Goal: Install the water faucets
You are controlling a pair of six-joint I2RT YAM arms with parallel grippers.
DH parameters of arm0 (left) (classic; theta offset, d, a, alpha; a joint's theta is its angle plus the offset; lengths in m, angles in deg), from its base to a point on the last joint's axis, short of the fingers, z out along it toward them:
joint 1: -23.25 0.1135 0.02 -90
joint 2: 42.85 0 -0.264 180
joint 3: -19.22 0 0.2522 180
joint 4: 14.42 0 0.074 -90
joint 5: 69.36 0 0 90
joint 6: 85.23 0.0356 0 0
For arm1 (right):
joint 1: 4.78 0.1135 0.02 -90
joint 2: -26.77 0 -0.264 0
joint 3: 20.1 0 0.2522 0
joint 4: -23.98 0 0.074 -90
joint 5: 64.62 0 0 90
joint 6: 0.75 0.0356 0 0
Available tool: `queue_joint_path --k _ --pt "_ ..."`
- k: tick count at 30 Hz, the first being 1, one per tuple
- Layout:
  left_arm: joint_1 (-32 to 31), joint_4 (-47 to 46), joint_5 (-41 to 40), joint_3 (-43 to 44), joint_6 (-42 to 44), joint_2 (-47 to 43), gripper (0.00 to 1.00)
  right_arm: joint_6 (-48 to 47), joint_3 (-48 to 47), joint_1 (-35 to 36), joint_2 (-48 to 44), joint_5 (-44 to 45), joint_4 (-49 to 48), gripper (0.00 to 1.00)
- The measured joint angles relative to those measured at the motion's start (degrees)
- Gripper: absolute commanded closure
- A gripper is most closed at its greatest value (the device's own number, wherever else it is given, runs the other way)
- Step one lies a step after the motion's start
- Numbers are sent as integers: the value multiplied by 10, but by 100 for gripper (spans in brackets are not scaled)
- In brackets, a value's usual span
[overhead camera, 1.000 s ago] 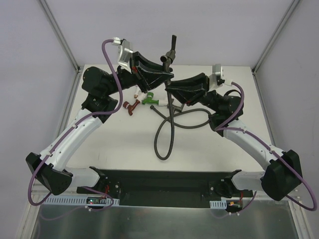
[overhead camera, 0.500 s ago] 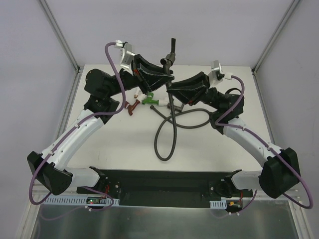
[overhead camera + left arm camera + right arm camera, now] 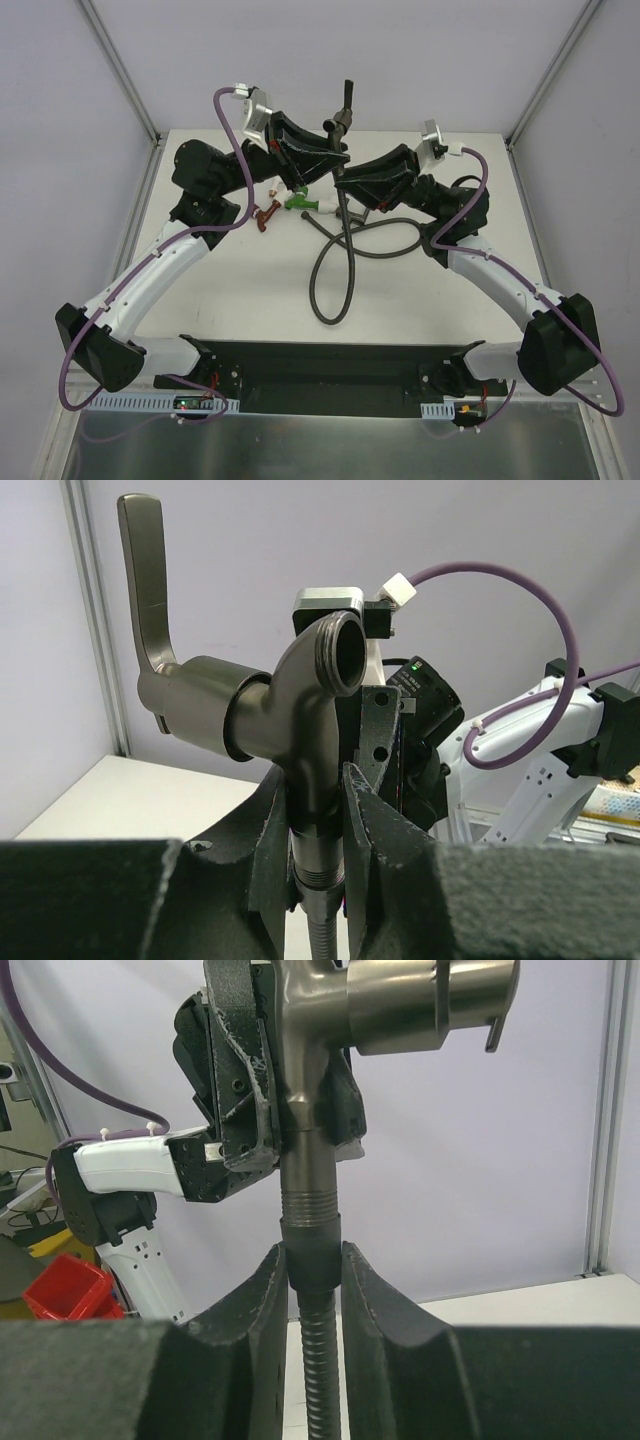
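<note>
One faucet [image 3: 250, 720], clamped by the left hand [image 3: 318, 792], is judged part-threaded onto the hose [image 3: 320, 1380] clamped by the right hand [image 3: 310, 1260]; plastic faucets [image 3: 298, 203] are left.

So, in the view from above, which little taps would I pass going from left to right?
The red faucet → green faucet → grey metal faucet, which is held up in the air. The hose loops beneath across several of these, so it has no clear place in the order.
</note>
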State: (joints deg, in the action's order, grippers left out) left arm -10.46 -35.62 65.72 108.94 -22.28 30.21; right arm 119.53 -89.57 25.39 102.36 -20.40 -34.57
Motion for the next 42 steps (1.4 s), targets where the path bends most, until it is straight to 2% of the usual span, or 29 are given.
queue_joint_path --k 9,26,42 --pt "-5 0 -18 -10 16 -2 100 -1 0 -7 0 -5 6 98" --pt "-35 90 -73 5 100 -20 100 -34 7 -9 -7 -10 10 98" --pt "-129 160 -245 27 199 -32 100 -99 32 -13 -52 20 22 98"
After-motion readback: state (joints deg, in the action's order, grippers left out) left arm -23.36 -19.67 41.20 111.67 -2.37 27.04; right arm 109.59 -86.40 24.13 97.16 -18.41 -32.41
